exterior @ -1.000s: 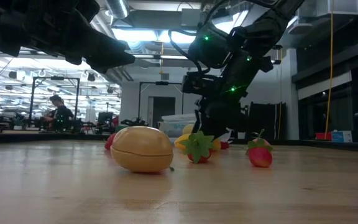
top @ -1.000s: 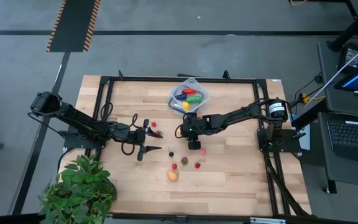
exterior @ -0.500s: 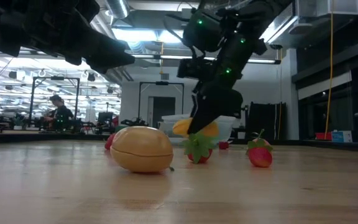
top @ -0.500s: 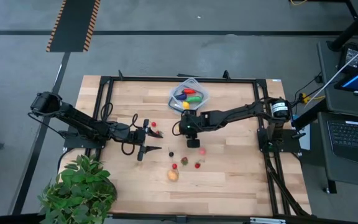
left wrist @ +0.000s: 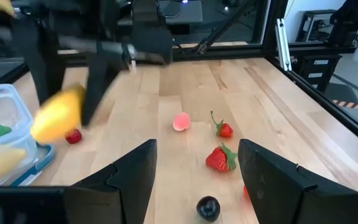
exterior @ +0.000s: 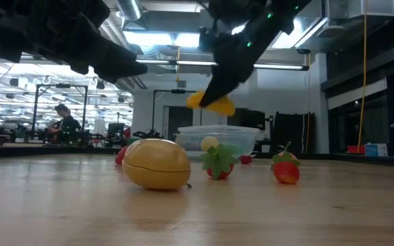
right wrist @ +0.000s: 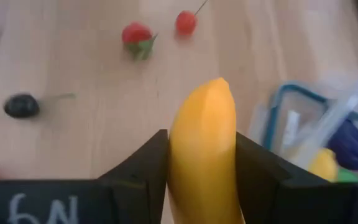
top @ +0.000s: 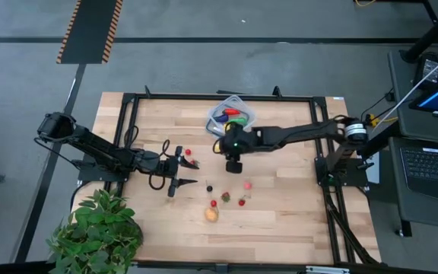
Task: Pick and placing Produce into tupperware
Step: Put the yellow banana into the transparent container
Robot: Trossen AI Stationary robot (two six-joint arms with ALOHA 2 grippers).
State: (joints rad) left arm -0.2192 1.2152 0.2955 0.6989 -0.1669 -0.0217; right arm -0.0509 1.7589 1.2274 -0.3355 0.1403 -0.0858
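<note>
Banana (right wrist: 204,149), clamped lengthwise between the right gripper (top: 233,146) fingers, hangs lifted just short of the tupperware (top: 248,114), which lies straight ahead of it, while the left gripper (top: 181,172) waits farther off, jaws apart.

Yellow banana (right wrist: 202,144) aloft beside tupperware (top: 247,113)

The right arm reaches across the worktop (top: 295,198) from its right edge, its wrist raised above the surface. The right claw (right wrist: 202,186) hangs just beside the tupperware (top: 232,116), on its near side, both fingers pressed against a yellow banana (right wrist: 204,149) held off the worktop. The left arm stretches in from the worktop's left edge, and the left claw (left wrist: 194,177) hovers well above the worktop with its fingers spread apart, well apart from the tupperware.
</note>
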